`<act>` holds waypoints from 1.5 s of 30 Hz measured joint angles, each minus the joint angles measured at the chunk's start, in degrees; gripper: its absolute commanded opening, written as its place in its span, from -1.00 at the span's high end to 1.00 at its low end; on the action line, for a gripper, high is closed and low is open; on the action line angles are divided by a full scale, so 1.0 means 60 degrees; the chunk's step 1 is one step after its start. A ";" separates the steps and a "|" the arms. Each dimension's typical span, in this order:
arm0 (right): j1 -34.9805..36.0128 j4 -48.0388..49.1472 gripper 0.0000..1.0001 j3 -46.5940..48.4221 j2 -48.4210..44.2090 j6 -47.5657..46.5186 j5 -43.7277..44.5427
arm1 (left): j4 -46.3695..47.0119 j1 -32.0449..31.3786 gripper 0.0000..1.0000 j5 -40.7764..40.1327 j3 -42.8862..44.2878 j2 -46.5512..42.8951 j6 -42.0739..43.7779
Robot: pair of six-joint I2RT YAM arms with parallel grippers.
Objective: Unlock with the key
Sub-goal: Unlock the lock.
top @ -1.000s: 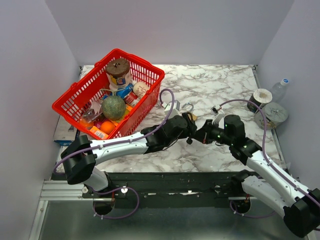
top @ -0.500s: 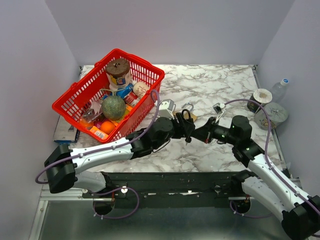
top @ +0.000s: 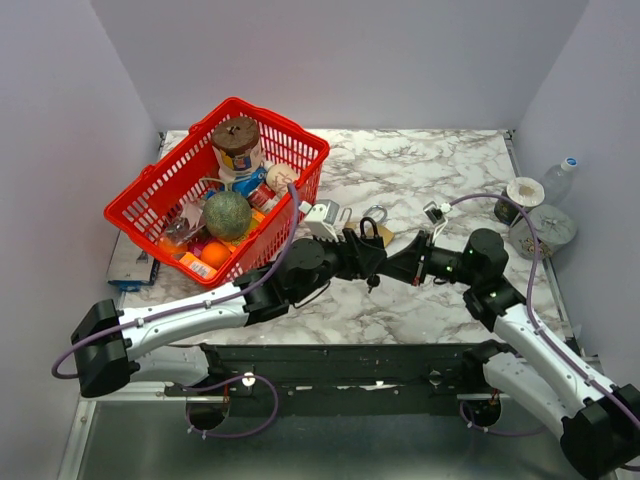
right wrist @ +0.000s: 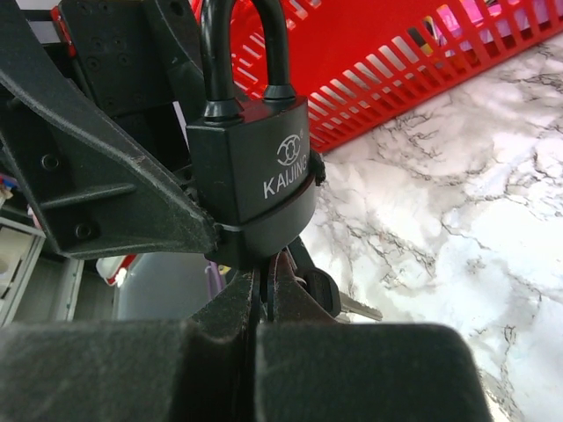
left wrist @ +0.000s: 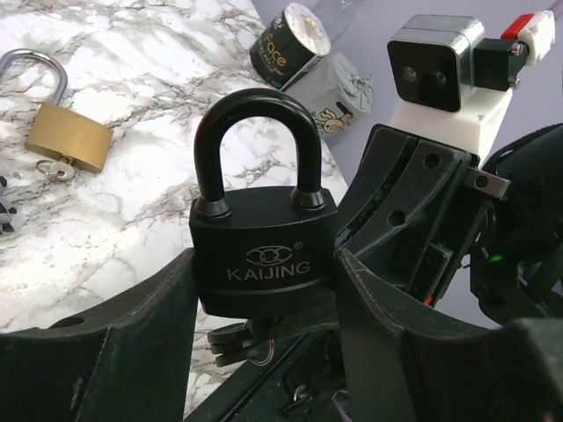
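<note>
1. The left pincer (left wrist: 264,294) is holding the black padlock (left wrist: 264,251) up off the table (left wrist: 132,79), its fingers spread around the body with one on each narrow side.
2. The padlock is standing upright in that grip. Its long axis is running from the underside straight up through the shackle, which is sitting closed and pointing away from the fingertips.
3. The right pincer (right wrist: 262,303) is sitting directly beneath the padlock with its fingers pressed together and its tips right at the underside. It is apparently pinching the key (right wrist: 273,265), of which only a sliver is showing.
4. A second key (right wrist: 347,305) is dangling just beside those tips.
5. Key and padlock are lining up on one axis, and the coming move is looking like a release by the right pincer. Whether the blade is fully seated is not showing.
</note>
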 measured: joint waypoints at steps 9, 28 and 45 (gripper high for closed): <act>-0.0058 0.0736 0.99 -0.0040 0.0189 0.0463 -0.0678 | 0.0408 0.0004 1.00 0.0470 -0.0299 -0.0390 0.0466; -0.0313 -0.3559 -0.60 0.0721 -0.2200 -0.1974 0.1348 | -0.2251 0.0423 1.00 0.0492 0.0160 -0.0514 0.0809; -0.0324 -0.3060 -0.67 0.2328 -0.2310 -0.3916 -0.0310 | -0.2433 0.0732 1.00 0.6244 -0.0342 -0.1632 0.3140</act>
